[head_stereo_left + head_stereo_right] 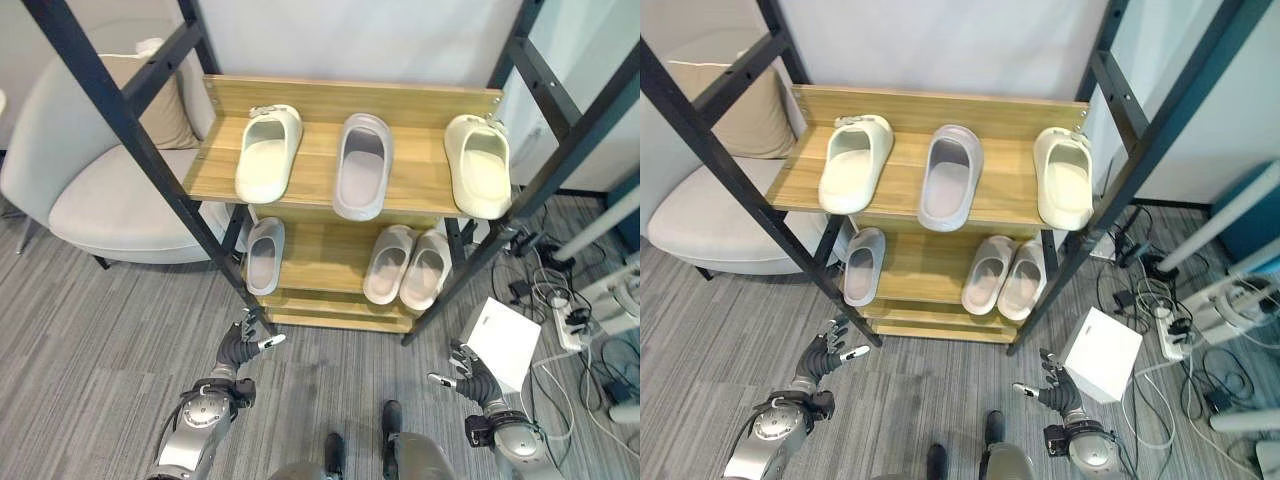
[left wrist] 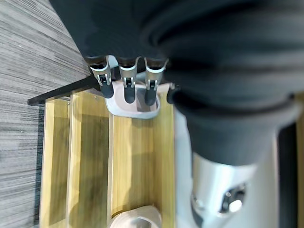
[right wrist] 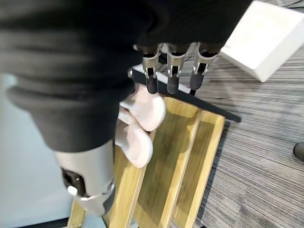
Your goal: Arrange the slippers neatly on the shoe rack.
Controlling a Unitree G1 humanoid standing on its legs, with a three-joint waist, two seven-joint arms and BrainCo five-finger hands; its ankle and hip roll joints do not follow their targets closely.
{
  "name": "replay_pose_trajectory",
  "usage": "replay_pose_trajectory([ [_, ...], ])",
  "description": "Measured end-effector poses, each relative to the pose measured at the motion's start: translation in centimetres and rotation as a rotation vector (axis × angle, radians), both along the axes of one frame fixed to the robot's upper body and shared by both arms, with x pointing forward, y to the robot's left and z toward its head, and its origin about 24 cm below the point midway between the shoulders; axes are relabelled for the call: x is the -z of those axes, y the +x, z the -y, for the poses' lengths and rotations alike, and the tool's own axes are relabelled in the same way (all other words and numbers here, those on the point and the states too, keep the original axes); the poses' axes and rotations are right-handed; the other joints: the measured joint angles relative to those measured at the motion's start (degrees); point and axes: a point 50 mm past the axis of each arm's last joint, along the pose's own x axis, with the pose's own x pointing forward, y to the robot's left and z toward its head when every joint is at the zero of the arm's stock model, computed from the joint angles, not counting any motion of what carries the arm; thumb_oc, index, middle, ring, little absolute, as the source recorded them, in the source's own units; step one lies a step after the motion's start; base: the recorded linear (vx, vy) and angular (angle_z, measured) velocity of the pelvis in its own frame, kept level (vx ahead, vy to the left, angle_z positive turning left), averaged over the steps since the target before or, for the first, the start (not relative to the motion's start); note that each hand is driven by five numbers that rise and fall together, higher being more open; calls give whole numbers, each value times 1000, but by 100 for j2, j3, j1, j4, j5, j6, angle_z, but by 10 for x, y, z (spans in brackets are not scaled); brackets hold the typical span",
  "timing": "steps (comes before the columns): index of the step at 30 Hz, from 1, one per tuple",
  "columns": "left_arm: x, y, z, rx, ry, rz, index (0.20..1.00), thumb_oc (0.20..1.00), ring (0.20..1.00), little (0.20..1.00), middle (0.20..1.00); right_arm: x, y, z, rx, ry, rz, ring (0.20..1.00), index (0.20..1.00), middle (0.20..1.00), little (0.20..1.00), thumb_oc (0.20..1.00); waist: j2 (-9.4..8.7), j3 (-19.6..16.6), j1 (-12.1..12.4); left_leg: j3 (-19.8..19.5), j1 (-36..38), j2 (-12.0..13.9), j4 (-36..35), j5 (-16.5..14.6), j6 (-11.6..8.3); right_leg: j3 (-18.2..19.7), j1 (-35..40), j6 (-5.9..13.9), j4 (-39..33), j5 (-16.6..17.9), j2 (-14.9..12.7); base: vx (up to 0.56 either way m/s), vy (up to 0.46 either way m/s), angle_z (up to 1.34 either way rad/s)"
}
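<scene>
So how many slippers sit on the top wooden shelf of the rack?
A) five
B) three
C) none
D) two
B: on the top wooden shelf lie a cream slipper at left, a grey slipper in the middle and another cream slipper at right.

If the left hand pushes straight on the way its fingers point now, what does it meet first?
Most likely the single grey slipper at the left end of the middle shelf; the left hand, open and empty, points at it. Depth is unclear, so the black frame leg beside it could come first.
</scene>
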Motion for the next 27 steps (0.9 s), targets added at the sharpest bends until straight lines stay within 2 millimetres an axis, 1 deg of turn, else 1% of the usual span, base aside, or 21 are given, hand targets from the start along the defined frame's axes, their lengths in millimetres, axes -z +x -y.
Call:
replay_pose_trajectory([
  [1, 4, -6, 0, -1, -2, -21, 1000, 1000, 1000, 1000, 1000, -1, 0, 1, 4, 0, 4, 1000, 1000, 1000, 1000, 1000, -19, -14, 57, 48, 25, 31, 0, -29, -48, -14, 58, 20, -212, 214, 26, 94, -155, -21],
  [2, 7, -11, 1, -2, -8, -38, 1000, 1000, 1000, 1000, 1000, -1, 1, 2, 6, -3, 5, 1000, 1000, 1000, 1000, 1000, -25, -14, 82, 80, 63, 49, 1, -39, -64, -25, 202, -70, -415, 483, 55, 71, -167, -25],
  [4, 10, -15, 4, -4, -27, -47, 1000, 1000, 1000, 1000, 1000, 0, -1, 3, 10, -4, 1, 1000, 1000, 1000, 1000, 1000, 28, -32, 73, 77, 126, 147, 3, -89, -149, -3, 541, -188, -995, 739, 221, 28, -120, -18],
  [5, 9, -13, 6, -1, -32, -41, 1000, 1000, 1000, 1000, 1000, 0, -1, 2, 8, 0, 0, 1000, 1000, 1000, 1000, 1000, -6, -6, 71, 72, 104, 168, 178, -143, -224, 23, 662, -306, -1156, 904, 256, -39, -52, -10],
  [7, 7, -11, 8, 4, -47, -29, 1000, 1000, 1000, 1000, 1000, -1, 0, 3, 8, -1, 4, 1000, 1000, 1000, 1000, 1000, -65, 25, 88, 64, -114, 180, 807, -282, -418, 30, 740, -340, -1146, 785, 248, -36, -29, 0],
  [8, 3, -6, 10, 9, -51, -9, 1000, 1000, 1000, 1000, 1000, -2, 3, 2, 11, 5, 9, 1000, 1000, 1000, 1000, 1000, -142, 80, 87, 36, -495, 173, 1558, -400, -554, 33, 746, -451, -1156, 695, 200, 53, 45, 5],
  [9, -2, 2, 11, 19, -51, 17, 1000, 1000, 1000, 1000, 1000, -2, 3, 3, 13, 7, 10, 1000, 1000, 1000, 1000, 1000, -278, 168, 59, -93, -922, 147, 2212, -549, -622, 55, 737, -474, -1159, 699, 127, 100, 69, 3],
  [10, -4, 6, 12, 23, -51, 29, 1000, 1000, 1000, 1000, 1000, -2, 3, 5, 13, 3, 9, 1000, 1000, 1000, 1000, 1000, -310, 196, 92, -268, -1063, 228, 2178, -625, -676, 22, 742, -479, -1158, 689, 140, 105, 91, 10],
  [12, -7, 10, 13, 27, -49, 43, 1000, 1000, 1000, 1000, 1000, -3, 1, 9, 34, -3, 10, 1000, 1000, 1000, 1000, 1000, -354, 219, -6, -321, -1174, 626, 1527, -591, -658, -138, 777, -525, -1160, 627, 176, 178, 203, 25],
  [13, -8, 11, 12, 25, -48, 46, 1000, 1000, 1000, 1000, 1000, -3, 1, 11, 47, -4, 11, 1000, 1000, 1000, 1000, 1000, -338, 215, -59, -360, -1167, 788, 1134, -556, -670, -154, 753, -489, -1161, 598, 199, 244, 334, 7],
  [14, -7, 11, 12, 25, -47, 44, 1000, 1000, 1000, 1000, 1000, -2, 0, 12, 60, -1, 9, 1000, 1000, 1000, 1000, 1000, -355, 210, -76, -451, -1119, 866, 878, -536, -679, -128, 728, -444, -1161, 569, 204, 242, 380, -16],
  [16, -7, 11, 15, 29, -54, 42, 1000, 1000, 1000, 1000, 1000, -4, 2, 16, 81, -1, 23, 1000, 1000, 1000, 1000, 1000, -304, 183, -103, -548, -1023, 768, 661, -440, -591, -34, 732, -330, -1153, 504, 158, 209, 429, -23],
  [17, -6, 11, 16, 33, -56, 40, 1000, 1000, 1000, 1000, 1000, -4, 1, 18, 91, -2, 23, 1000, 1000, 1000, 1000, 1000, -238, 146, -192, -515, -969, 642, 684, -419, -543, -83, 729, -300, -1119, 526, 123, 119, 288, -7],
  [18, -5, 10, 18, 40, -59, 34, 1000, 1000, 1000, 1000, 1000, -4, -1, 20, 99, -7, 20, 1000, 1000, 1000, 1000, 1000, -106, 73, -253, -482, -898, 561, 604, -362, -444, -144, 706, -254, -1080, 560, 108, 89, 260, -2],
  [19, -3, 7, 20, 51, -60, 24, 1000, 1000, 1000, 1000, 1000, -2, -7, 23, 106, -15, 1, 1000, 1000, 1000, 1000, 1000, 62, -16, -274, -460, -724, 521, 301, -143, -302, -149, 696, -258, -1062, 571, 152, 87, 420, -2],
  [20, -4, 9, 22, 57, -62, 30, 1000, 1000, 1000, 1000, 1000, 2, -14, 21, 105, -10, -25, 1000, 1000, 1000, 1000, 1000, 134, -41, -311, -355, -541, 488, 47, 262, -361, -148, 736, -92, -1057, 616, 94, 86, 419, -6],
  [21, -5, 10, 22, 62, -58, 34, 1000, 1000, 1000, 1000, 1000, 3, -15, 19, 104, -2, -28, 1000, 1000, 1000, 1000, 1000, 144, -49, -324, -305, -505, 387, -6, 290, -304, -109, 656, -91, -935, 691, 37, 50, 343, -30],
  [22, -4, 8, 19, 60, -49, 26, 1000, 1000, 1000, 1000, 1000, 3, -12, 15, 92, 3, -24, 1000, 1000, 1000, 1000, 1000, 162, -41, -295, -191, -508, 356, -6, 280, -275, 8, 457, -78, -686, 689, -4, 18, 115, -48],
  [23, -2, 6, 16, 58, -37, 14, 1000, 1000, 1000, 1000, 1000, 1, -6, 11, 73, 6, -12, 1000, 1000, 1000, 1000, 1000, 192, -31, -236, -36, -511, 377, -4, 314, -274, 8, 378, -48, -566, 631, -63, 21, 148, -54],
  [26, -3, 5, 5, 48, -3, 6, 1000, 1000, 1000, 1000, 1000, -1, 2, 1, 38, 21, 8, 1000, 1000, 1000, 1000, 1000, 172, -13, -157, 114, -473, 281, -4, 272, -211, -200, 269, 49, -340, 625, -223, -19, 50, -27],
  [27, -4, 5, 3, 46, 5, 8, 1000, 1000, 1000, 1000, 1000, -1, 3, 0, 30, 18, 9, 1000, 1000, 1000, 1000, 1000, 168, -11, -151, 117, -474, 299, -3, 271, -213, -185, 235, 148, -282, 549, -221, 0, 0, 0],
])
